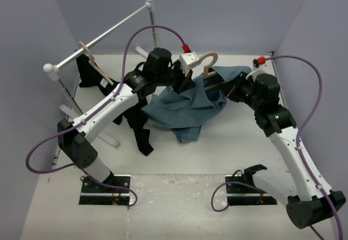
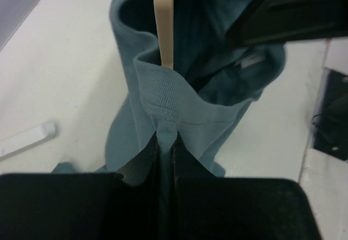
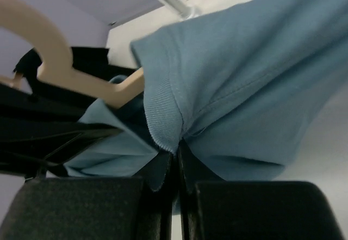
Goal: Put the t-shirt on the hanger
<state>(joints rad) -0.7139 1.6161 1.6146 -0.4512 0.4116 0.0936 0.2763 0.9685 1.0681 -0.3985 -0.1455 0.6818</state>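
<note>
The t-shirt (image 1: 185, 108) hangs between the two tools at the middle of the surface (image 1: 179, 166); its collar is lifted and its lower folds sag onto the surface in a crumpled heap; the left tool (image 1: 184, 83) sits at the shirt's upper left edge and the right tool (image 1: 230, 91) at its upper right edge, the neck of the garment stretched between them. The hanger (image 1: 209, 63) rises at the shirt's top edge between the two tools, its rounded hook and part of its arms clear of the cloth in the overhead view.

From the left wrist, the left tool (image 2: 166, 141) is pressed together on a fold of the ribbed collar, the t-shirt (image 2: 163, 96) bunching up from the pinch; one pale arm of the hanger (image 2: 163, 28) runs down to the collar rim and disappears behind it. From the right wrist, the right tool (image 3: 174, 154) is likewise pressed together, pinching the collar band where the t-shirt (image 3: 244, 77) gathers into a point; the hanger (image 3: 51, 52) curves past on the left, one arm going in under the cloth.

Counted: one blue-teal t-shirt; two tools, each clamped on cloth; two tan hangers, the second hanger (image 1: 87, 52) hooked on the white rail (image 1: 103, 36) at the left and carrying a black garment (image 1: 88, 77); one rail.
</note>
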